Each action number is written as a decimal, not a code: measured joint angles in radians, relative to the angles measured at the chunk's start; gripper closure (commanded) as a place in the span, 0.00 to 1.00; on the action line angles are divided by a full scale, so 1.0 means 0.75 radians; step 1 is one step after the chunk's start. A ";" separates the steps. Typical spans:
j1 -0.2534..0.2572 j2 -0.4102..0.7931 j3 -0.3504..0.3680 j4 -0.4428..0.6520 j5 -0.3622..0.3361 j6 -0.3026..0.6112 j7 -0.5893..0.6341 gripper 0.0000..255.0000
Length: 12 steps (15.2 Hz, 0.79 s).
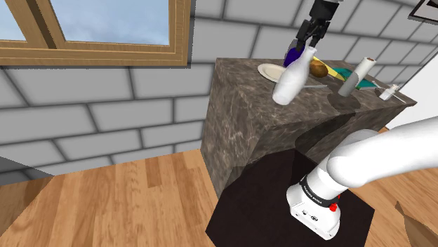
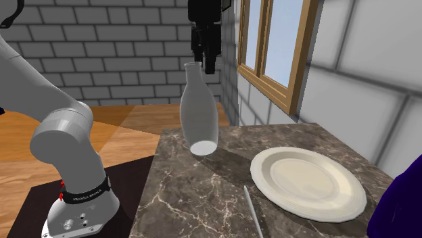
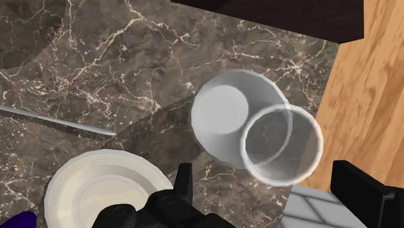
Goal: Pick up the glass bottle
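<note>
Tool: tool [image 1: 308,41] [image 2: 205,59] [image 3: 265,171], all black, fingers [image 3: 184,184] spread wide and gripping nothing. It points down over the counter's corner.
Bottle: pale grey-white bottle [image 1: 291,77] [image 2: 198,111] [image 3: 249,126] directly under the tool, upright. In the wrist view its open mouth sits between the two fingers and neither finger touches it. The rim looks see-through there. Whether the base rests on the counter I cannot tell.
Plate: cream plate [image 1: 270,70] [image 2: 308,182] [image 3: 103,188] just beside the bottle, flat on the counter.
Utensil: thin grey utensil [image 2: 251,209] [image 3: 58,120] lying near the plate's edge.
Blue thing: dark blue object [image 2: 406,203] [image 1: 290,55] at the plate's far side, kind unclear.
Counter: dark marbled counter [image 1: 246,112] [image 2: 196,196] [image 3: 97,58] with white veins. The bottle stands at the corner nearest the stand.
Arm: white arm [image 1: 379,158] [image 2: 64,135]. The black band at its base carries white lettering that reads as FRANKA EMIKA, with a red dot below it.
Stand: dark box [image 1: 267,210] beside the counter.
Surroundings: wood-framed window [image 1: 91,28] [image 2: 270,40] in a grey block wall — plank floor [image 1: 105,203] below.
</note>
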 measured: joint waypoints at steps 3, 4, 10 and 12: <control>-0.003 -0.015 -0.004 -0.068 -0.004 0.053 0.002 0.00; -0.003 -0.015 -0.004 -0.074 -0.004 0.058 0.002 1.00; -0.003 -0.016 -0.004 -0.076 -0.004 0.064 0.002 1.00; -0.003 -0.016 -0.004 -0.076 -0.004 0.064 0.002 1.00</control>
